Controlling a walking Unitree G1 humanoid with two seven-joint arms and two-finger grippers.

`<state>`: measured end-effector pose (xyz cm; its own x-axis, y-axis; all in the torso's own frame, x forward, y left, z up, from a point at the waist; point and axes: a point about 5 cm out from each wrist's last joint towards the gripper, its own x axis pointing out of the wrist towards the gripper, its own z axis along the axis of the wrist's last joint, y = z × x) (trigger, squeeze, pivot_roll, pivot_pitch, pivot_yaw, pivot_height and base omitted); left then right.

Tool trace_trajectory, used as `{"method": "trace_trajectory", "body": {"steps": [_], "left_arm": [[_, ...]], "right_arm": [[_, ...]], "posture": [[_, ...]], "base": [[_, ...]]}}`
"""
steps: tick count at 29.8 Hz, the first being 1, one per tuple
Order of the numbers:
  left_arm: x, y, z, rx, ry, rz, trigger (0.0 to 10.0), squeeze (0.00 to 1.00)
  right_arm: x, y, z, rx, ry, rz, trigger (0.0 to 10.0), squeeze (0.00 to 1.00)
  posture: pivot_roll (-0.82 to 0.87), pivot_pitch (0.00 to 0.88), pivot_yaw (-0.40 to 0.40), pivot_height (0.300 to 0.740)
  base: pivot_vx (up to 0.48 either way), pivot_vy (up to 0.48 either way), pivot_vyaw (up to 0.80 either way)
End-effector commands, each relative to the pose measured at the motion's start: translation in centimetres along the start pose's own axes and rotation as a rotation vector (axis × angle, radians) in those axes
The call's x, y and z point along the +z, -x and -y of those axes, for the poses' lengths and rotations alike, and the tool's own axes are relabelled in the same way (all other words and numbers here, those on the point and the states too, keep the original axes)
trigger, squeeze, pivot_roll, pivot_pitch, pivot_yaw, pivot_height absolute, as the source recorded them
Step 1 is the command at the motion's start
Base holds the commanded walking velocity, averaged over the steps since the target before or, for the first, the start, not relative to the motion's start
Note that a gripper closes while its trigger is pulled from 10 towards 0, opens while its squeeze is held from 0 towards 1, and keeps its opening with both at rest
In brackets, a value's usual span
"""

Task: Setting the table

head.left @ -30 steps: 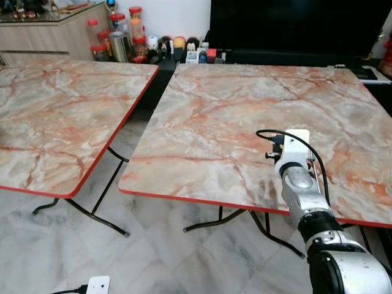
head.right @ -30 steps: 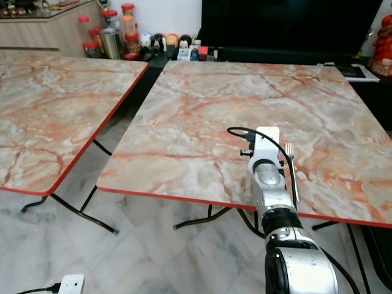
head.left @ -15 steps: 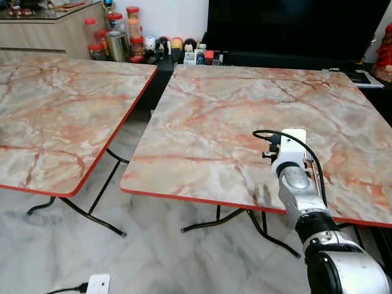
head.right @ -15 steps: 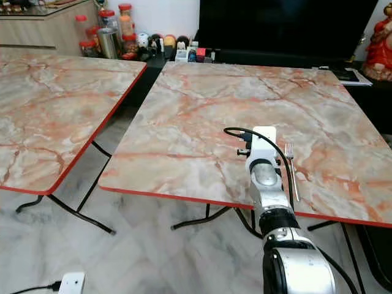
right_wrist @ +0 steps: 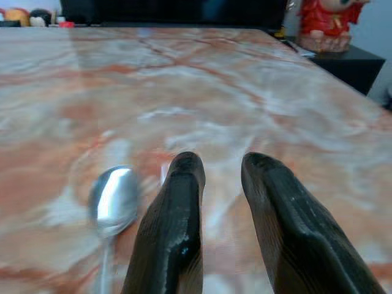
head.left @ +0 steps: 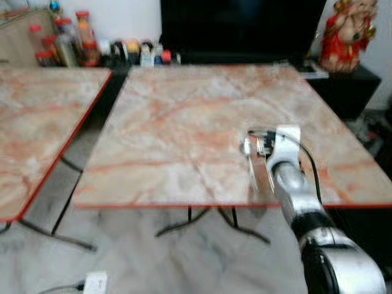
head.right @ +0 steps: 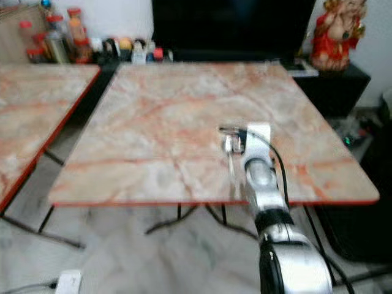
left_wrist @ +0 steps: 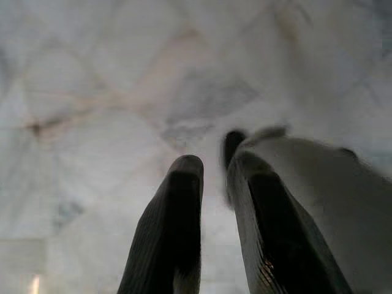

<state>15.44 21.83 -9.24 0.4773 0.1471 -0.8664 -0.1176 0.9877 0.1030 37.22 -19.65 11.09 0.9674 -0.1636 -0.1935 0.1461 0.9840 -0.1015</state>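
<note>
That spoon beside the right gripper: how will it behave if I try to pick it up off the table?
The spoon looks like polished metal, so probably stiff and slippery. It lies flat on the smooth marble table, so it may skid when nudged. The right gripper hovers beside its bowl, empty.

Head views blurred. Centre of frame: folding surface [head.left: 184, 122] with pink-orange marble pattern and red edging, on black metal legs [head.left: 184, 222]. A second matching surface [head.left: 37, 128] stands at the left edge, a narrow gap between them. Floor [head.left: 153, 257] is pale grey-white marble tile; a white power strip [head.left: 95, 283] lies at lower left. Top centre: large dark screen [head.left: 242, 27] on a low black cabinet [head.left: 349, 86]. Upper right: red and gold figurine [head.left: 346, 27] on that cabinet. Upper left: red-lidded jars [head.left: 82, 37] beside a wooden cabinet [head.left: 18, 30], small ornaments [head.left: 131, 52] along the white wall [head.left: 128, 18].
</note>
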Motion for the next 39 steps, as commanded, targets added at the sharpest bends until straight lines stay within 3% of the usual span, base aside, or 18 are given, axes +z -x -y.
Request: {"method": "trace_trajectory", "body": {"steps": [1, 9, 12, 16, 22, 36, 39], "left_arm": [[-0.1, 0.1, -0.9, 0.024, -0.015, -0.006, 10.0, 0.00], [-0.1, 0.0, -0.5, 0.025, -0.009, -0.006, 10.0, 0.00], [0.1, 0.0, 0.0, 0.020, -0.003, 0.001, 10.0, 0.00], [0.1, 0.0, 0.1, 0.018, -0.005, 0.003, 10.0, 0.00], [0.0, 0.0, -0.9, 0.033, 0.007, -0.004, 10.0, 0.00], [0.5, 0.1, -2.7, 0.050, -0.006, -0.001, 10.0, 0.00], [0.9, 0.2, -3.2, 0.057, -0.028, 0.010, 10.0, 0.00]], "right_arm": [[0.4, -0.1, -1.1, 0.035, -0.011, 0.009, 10.0, 0.00], [0.0, 0.3, -2.3, 0.131, 0.066, 0.018, 10.0, 0.00], [-0.2, 0.3, -2.4, 0.132, 0.014, 0.013, 10.0, 0.00], [-0.2, 0.4, -2.6, 0.151, 0.021, 0.008, 10.0, 0.00], [-0.4, 0.5, -2.7, 0.158, 0.018, 0.002, 10.0, 0.00], [-0.6, 0.6, -2.8, 0.161, 0.002, -0.001, 10.0, 0.00], [-0.7, 0.6, -2.8, 0.158, -0.002, -0.005, 10.0, 0.00]], "posture": [[0.03, 0.000, -0.026, 0.728], [0.03, 0.000, -0.027, 0.728], [0.02, 0.000, -0.028, 0.728], [0.02, 0.000, -0.028, 0.728], [0.02, 0.000, -0.025, 0.728], [0.02, 0.000, -0.022, 0.728], [0.03, 0.000, -0.020, 0.728]], "base": [[0.244, -0.326, 0.00], [0.091, -0.114, 0.28], [0.000, 0.000, 0.53], [0.000, 0.000, 0.00], [0.000, 0.043, 0.00], [0.000, 0.480, 0.00], [0.000, 0.000, 0.00]]}}
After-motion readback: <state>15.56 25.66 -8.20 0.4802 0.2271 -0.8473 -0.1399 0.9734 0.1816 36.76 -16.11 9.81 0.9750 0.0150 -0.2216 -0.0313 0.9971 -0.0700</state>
